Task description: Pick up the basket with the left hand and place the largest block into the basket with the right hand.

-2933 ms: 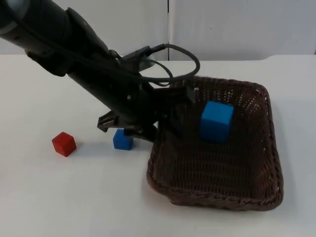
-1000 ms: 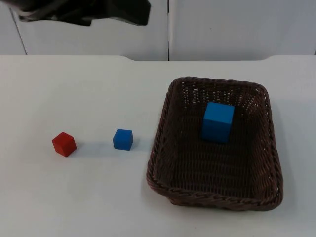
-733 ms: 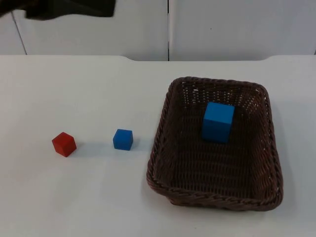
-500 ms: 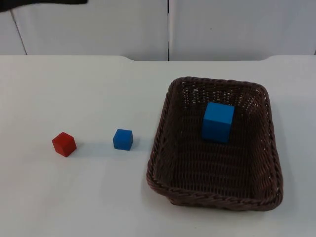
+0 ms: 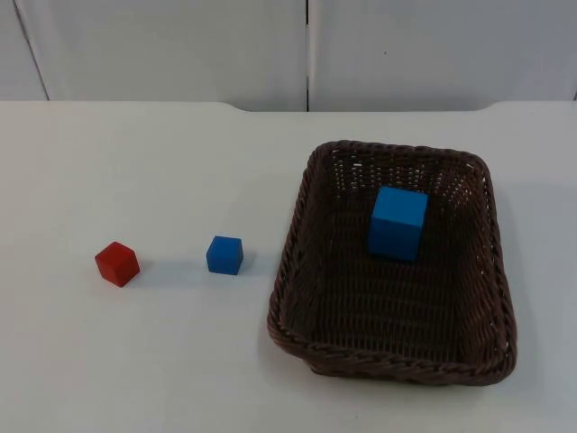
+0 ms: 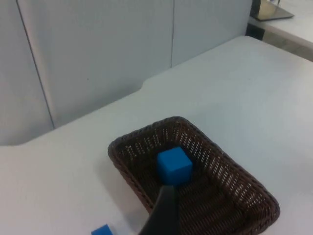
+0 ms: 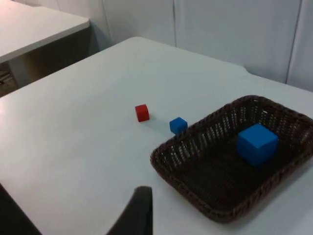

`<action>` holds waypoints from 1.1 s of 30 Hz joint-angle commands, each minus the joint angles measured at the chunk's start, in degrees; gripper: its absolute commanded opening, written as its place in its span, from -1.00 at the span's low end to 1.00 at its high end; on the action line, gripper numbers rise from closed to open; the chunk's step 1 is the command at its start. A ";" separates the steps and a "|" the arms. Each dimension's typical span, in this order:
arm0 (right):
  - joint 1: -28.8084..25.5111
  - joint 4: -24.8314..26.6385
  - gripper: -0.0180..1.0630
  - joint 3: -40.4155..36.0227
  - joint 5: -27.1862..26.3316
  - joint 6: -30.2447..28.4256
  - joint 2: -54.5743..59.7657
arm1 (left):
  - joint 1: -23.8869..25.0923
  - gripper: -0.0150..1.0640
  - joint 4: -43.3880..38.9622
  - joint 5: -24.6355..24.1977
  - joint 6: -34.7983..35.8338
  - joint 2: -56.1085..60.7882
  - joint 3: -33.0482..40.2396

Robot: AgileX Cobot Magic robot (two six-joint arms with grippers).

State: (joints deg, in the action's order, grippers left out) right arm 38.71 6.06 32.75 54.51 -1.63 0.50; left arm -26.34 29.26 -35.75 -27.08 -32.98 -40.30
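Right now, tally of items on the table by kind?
Blue blocks: 2, a large blue block in the basket and a small blue block on the table
Red blocks: 1, the red block
Baskets: 1, the basket
Total: 4

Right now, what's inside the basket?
The basket holds one large blue block, standing on the woven floor toward the far end. The block hides the floor directly beneath it. The small blue block and red block lie outside on the table.

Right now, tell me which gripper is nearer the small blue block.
Left, probably. The left gripper is drawn back from the small blue block; the right gripper sits farther off across the table.
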 commanded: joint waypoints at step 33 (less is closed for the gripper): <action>0.32 -7.65 0.73 -3.35 7.37 1.63 -0.50 | -0.30 0.48 -27.14 -24.21 27.70 32.98 5.85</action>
State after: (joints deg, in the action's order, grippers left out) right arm 38.83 -1.10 29.57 61.92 0.00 0.22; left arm -26.38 3.24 -59.37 -0.95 -0.19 -34.65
